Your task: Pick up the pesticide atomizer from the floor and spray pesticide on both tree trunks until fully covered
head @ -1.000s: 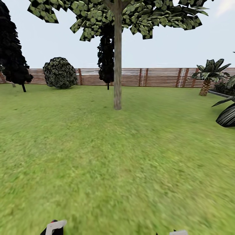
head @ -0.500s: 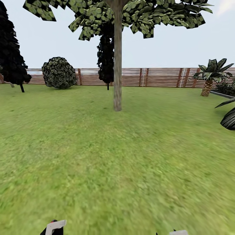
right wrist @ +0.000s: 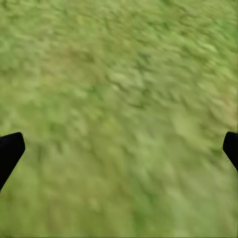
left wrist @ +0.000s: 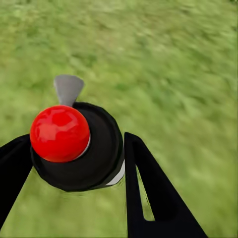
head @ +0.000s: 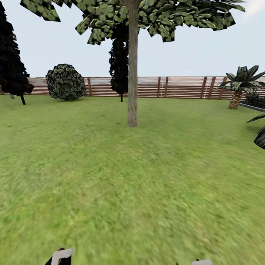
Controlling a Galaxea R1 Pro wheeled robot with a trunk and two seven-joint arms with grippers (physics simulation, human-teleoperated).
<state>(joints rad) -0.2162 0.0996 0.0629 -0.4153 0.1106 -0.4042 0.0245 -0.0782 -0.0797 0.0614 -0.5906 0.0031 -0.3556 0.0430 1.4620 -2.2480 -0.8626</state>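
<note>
The head view looks across the garden, where 1 tree [head: 132, 22] stands ahead near the middle of the picture, its straight grey-brown tree trunk [head: 132, 73] rising from the floor [head: 110, 176] of blurry green grass to a leafy crown that spreads across the top edge. Behind the trunk runs a brown slatted fence [head: 176, 87], with a narrow dark conifer [head: 119, 62] just in front of it and partly hidden by the trunk. A round shrub [head: 65, 81] sits by the fence to the left, and another dark conifer [head: 13, 62] stands at the far left edge. At the right, a short palm [head: 241, 82] with a scaly stump grows near the fence, and dark drooping leaves [head: 260, 134] cut into the right edge. In the left wrist view, the left claw [left wrist: 74, 158] pinches the pesticide atomizer [left wrist: 82, 146] between its 2 black fingers [left wrist: 153, 193], which touch the dark round body on either side; a glossy red ball tops the body and a small grey nozzle tip [left wrist: 68, 89] sticks out beyond it, all held above the grass. In the right wrist view, the right claw [right wrist: 119, 148] is spread wide, its 2 black fingertips [right wrist: 10, 151] showing at opposite edges with bare grass between them. At the bottom edge of the head view, small white and black parts of both arms poke in, the left [head: 60, 256] and the right [head: 200, 262].
</note>
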